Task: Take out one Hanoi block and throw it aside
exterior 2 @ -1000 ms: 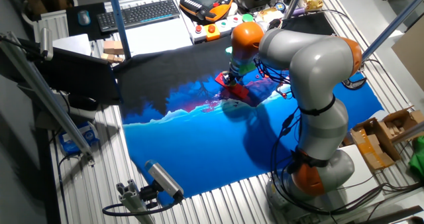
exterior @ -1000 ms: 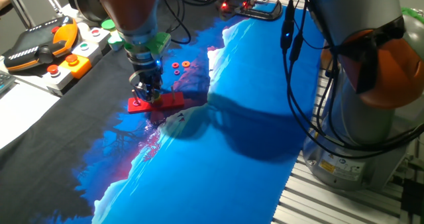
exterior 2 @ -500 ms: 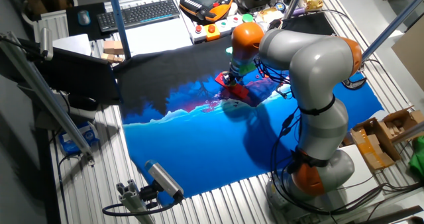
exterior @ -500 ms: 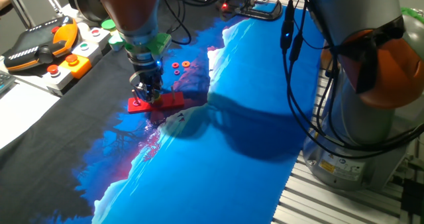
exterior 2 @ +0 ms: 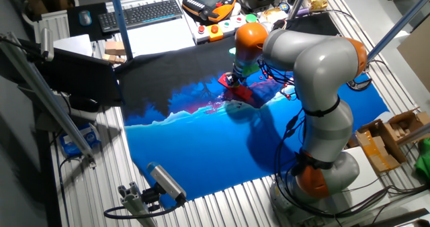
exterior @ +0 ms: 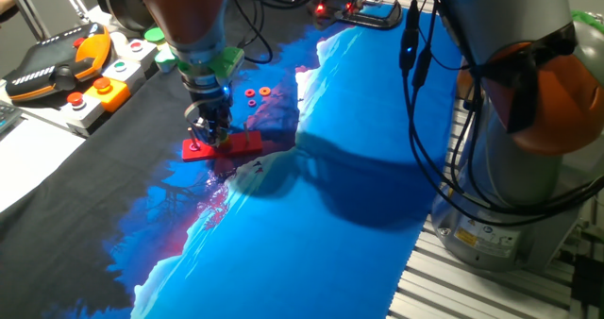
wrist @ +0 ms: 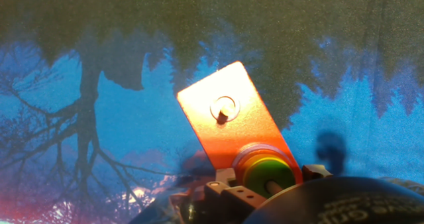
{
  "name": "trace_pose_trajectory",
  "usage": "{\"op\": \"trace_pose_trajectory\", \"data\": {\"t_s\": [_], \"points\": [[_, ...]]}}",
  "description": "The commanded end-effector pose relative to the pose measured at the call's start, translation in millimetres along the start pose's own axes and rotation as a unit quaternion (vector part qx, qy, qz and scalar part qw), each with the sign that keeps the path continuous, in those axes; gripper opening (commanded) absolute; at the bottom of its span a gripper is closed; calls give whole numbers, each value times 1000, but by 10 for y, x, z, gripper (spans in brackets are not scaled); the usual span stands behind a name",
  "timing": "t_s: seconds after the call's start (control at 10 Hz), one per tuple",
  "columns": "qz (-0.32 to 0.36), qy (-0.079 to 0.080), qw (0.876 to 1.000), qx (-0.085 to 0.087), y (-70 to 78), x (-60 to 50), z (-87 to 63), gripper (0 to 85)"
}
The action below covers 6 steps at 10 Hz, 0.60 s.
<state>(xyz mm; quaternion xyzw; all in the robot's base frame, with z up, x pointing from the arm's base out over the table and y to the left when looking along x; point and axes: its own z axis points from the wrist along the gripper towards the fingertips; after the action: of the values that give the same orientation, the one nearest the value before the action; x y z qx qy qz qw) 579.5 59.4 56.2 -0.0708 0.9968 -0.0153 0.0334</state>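
Observation:
The Hanoi block (wrist: 268, 173) is a small green ring on top of a yellow and an orange ring, stacked on the middle peg of a red base plate (wrist: 232, 131). A peg with a small ring around it stands at the plate's far end. My gripper (wrist: 268, 182) is down over the stack, its fingers (wrist: 225, 191) close against both sides of the ring. The gripper (exterior: 209, 138) stands upright over the plate's (exterior: 236, 145) middle. The ring is hidden in both fixed views. The other fixed view shows the gripper (exterior 2: 233, 81) on the plate (exterior 2: 245, 95).
Several small red rings (exterior: 257, 93) lie loose on the blue-and-black cloth just behind the plate. A teach pendant (exterior: 66, 69) and a button box (exterior: 106, 92) sit at the far left. A keyboard (exterior 2: 141, 13) and the robot's base (exterior 2: 322, 176) edge the table.

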Motion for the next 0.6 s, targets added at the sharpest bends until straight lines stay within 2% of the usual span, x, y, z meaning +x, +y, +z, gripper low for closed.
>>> {"op": "trace_pose_trajectory", "data": {"t_s": [0.0,0.5], "points": [[0,0,1000,1,-1,1,0,537],[0,-1,1000,3,-1,1,-1,523]]}}
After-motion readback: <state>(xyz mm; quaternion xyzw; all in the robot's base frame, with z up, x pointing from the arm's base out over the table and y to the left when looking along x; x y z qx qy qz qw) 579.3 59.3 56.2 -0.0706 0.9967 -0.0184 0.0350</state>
